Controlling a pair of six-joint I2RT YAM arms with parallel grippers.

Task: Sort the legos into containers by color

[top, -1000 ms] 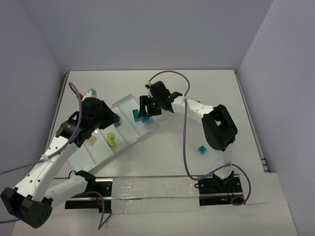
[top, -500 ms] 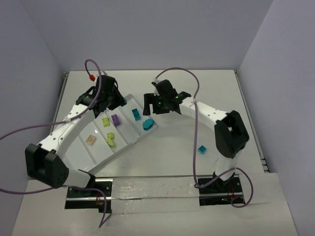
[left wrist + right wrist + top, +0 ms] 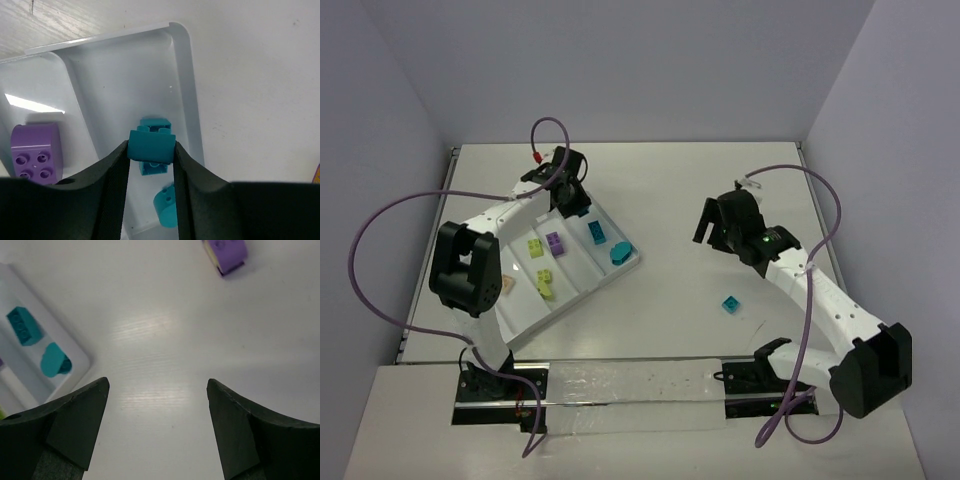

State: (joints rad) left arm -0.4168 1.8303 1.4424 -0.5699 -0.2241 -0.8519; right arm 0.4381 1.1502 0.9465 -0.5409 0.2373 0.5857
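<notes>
The left gripper [image 3: 150, 151] squeezes a small teal plastic brick [image 3: 151, 144] over the long white plastic tray [image 3: 185, 90]. The right gripper [image 3: 157, 384] hangs wide open.

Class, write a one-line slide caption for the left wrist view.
Left jaws grip a small teal plastic brick over the end compartment of the white translucent plastic tray.

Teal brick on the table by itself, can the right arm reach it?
Probably yes. The teal brick lies alone on the table, close beside the right arm, with nothing over it, and the right tool is open and empty.
</notes>
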